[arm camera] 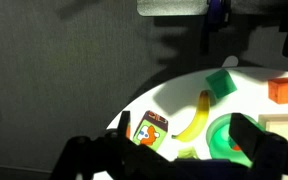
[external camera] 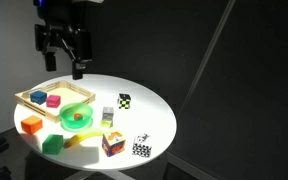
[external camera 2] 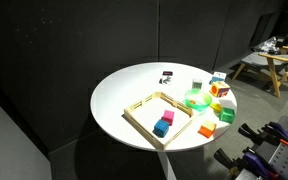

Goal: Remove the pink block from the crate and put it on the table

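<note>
Now pink block [external camera: 53, 100] (cube) sits in wooden crate [external camera 2: 141, 103].

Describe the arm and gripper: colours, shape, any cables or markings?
The gripper is black all over, with a blocky body and two chunky fingers that show as dark rounded shapes in the wrist view. No markings or labels are legible. Only the dark lower end of the arm is in frame, against a black background. Cables cannot be made out.
</note>
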`<state>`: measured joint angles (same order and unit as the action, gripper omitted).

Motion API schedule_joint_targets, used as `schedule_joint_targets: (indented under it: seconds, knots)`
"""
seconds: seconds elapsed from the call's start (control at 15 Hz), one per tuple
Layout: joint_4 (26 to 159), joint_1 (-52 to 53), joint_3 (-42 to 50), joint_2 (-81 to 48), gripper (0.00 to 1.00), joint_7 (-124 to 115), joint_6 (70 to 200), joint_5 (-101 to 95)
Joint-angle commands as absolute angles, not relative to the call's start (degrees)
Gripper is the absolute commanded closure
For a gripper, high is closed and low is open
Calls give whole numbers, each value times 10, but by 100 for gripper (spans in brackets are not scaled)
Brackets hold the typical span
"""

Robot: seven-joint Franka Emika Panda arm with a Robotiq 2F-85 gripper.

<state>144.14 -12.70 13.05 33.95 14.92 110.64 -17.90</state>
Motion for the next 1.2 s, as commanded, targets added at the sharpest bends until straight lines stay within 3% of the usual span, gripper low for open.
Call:
schedule_joint_targets:
  seconds: [0.0,1.13]
  knots:
    - [1440,-124,133,340,0,148,1105,-180]
    - [1426,-104,129,311,0,154,1122,-169]
